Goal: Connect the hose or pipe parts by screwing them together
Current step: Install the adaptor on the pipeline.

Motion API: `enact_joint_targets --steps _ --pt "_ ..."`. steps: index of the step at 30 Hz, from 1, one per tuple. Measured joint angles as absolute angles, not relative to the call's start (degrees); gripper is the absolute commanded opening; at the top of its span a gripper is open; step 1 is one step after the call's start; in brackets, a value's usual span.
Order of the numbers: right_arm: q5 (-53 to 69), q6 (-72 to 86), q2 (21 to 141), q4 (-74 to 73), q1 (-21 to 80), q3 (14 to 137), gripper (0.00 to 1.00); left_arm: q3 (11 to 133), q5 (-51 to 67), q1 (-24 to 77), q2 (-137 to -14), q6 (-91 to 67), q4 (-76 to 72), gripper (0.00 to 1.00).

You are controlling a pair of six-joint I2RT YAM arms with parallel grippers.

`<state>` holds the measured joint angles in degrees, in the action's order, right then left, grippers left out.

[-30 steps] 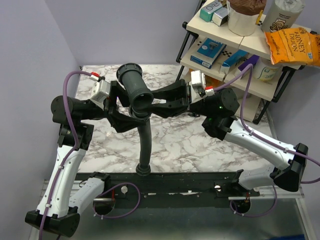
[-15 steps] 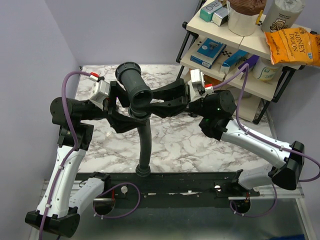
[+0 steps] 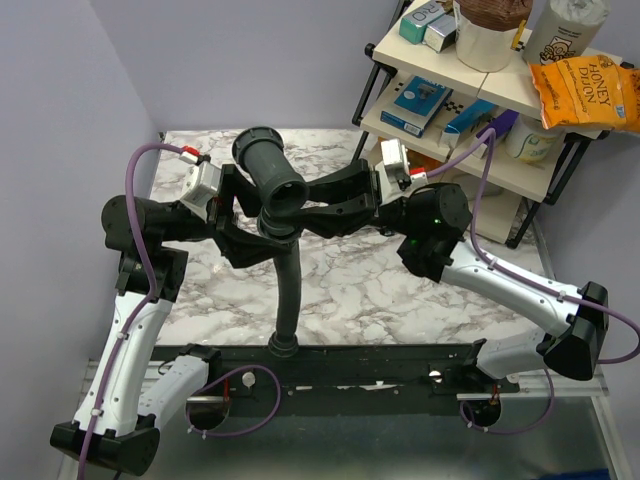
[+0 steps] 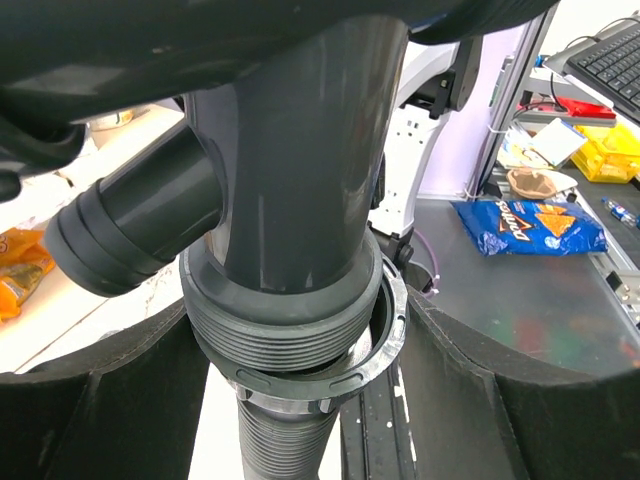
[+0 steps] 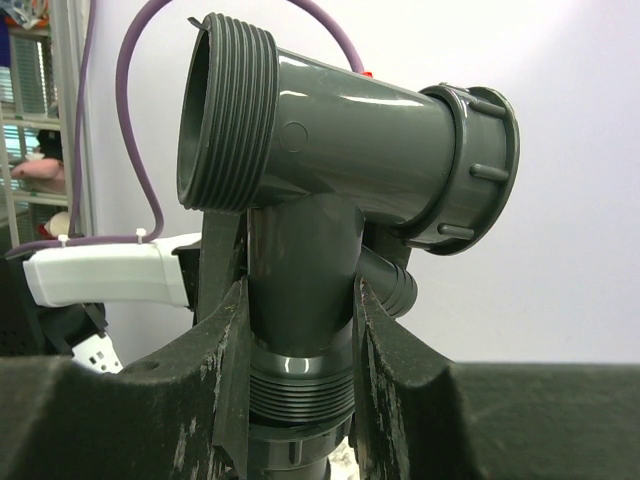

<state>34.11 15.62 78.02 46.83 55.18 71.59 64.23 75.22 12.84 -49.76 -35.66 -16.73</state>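
A dark grey Y-shaped fitting (image 3: pixel 268 175) hangs in mid-air over the marble table (image 3: pixel 400 290), its wide threaded mouth turned toward the camera. Below it the black ribbed hose (image 3: pixel 288 290) curves down to a collar nut (image 3: pixel 286 343) by the near rail. My right gripper (image 5: pixel 300 330) is shut on the fitting's (image 5: pixel 320 110) vertical stem. The left gripper (image 4: pixel 300 395) reaches in from the left (image 3: pixel 255 232), shut on the hose's upper collar nut (image 4: pixel 300 375). The fitting's lower threaded end (image 4: pixel 290 330) sits slightly askew in that nut, its threads still showing.
A shelf rack (image 3: pixel 440 140) at the back right holds boxes, a jar and an orange chip bag (image 3: pixel 585 90). A black rail (image 3: pixel 380 360) runs along the near edge. Purple cables (image 3: pixel 135 190) loop off both wrists. A wall closes the left side.
The right arm's wrist and forearm have shifted slightly to the left. The fitting, the hose and the left arm have hardly moved.
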Motion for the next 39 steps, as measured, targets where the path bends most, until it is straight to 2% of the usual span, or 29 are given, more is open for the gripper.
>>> enact_joint_targets --steps 21,29,39 --pt "26.1 17.7 73.9 52.1 55.1 63.6 0.01 64.3 68.1 11.4 -48.6 -31.2 -10.4 0.0" --pt "24.8 16.4 73.3 50.3 55.1 63.7 0.01 64.8 68.2 11.2 -48.6 -28.4 -8.1 0.0" --pt "25.3 17.8 76.2 47.8 55.2 68.6 0.01 64.2 68.2 11.9 -46.5 -16.4 3.2 0.0"
